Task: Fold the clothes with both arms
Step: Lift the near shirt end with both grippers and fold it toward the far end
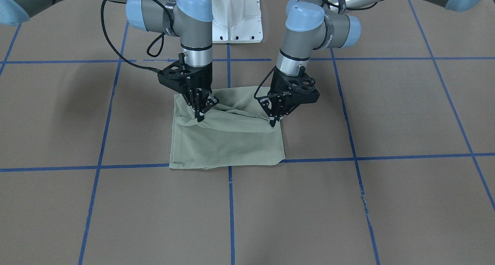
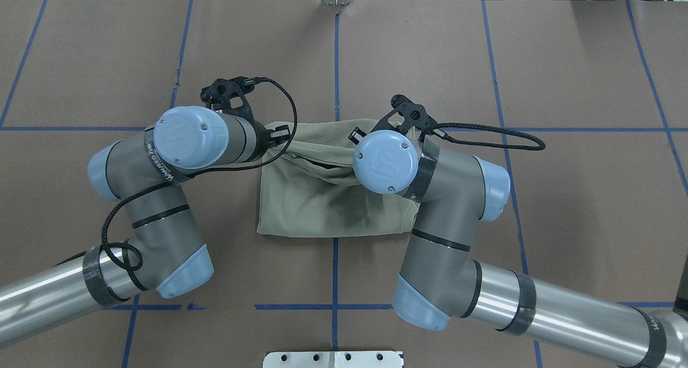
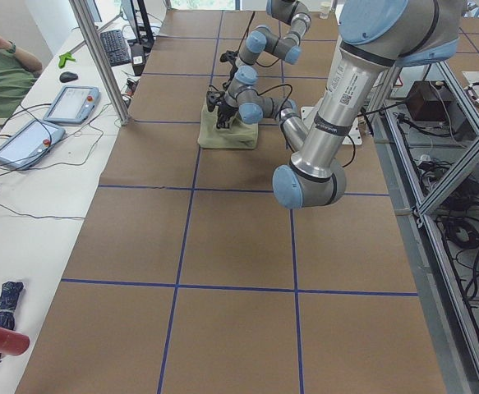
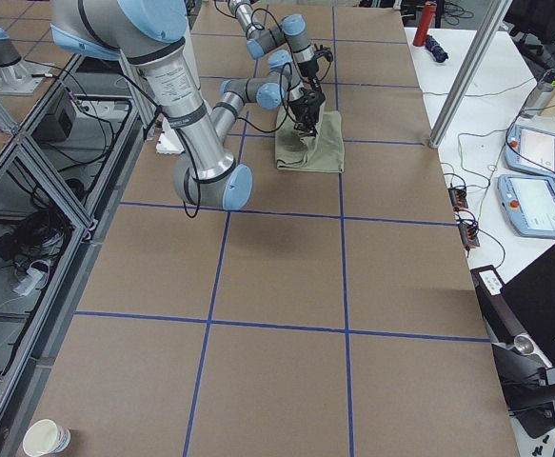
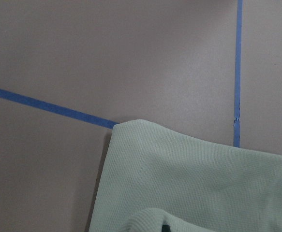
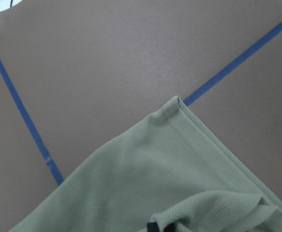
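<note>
Front view, shirt: folded to a compact rectangle in the middle of the surface, one edge along a blue tape line
Front view, right gripper: fingers clamped on a lifted layer of the shirt
Front view, left gripper: fingers clamped on that layer's other end
Overhead view: only the right wrist hangs over the shirt, hiding most of its fingers
Side views: too distant to judge the fingers
Wrist views: cloth bunched close up, a flat corner beyond
Progress: most folds look done; I'd guess this layer needs laying across, then release
</note>
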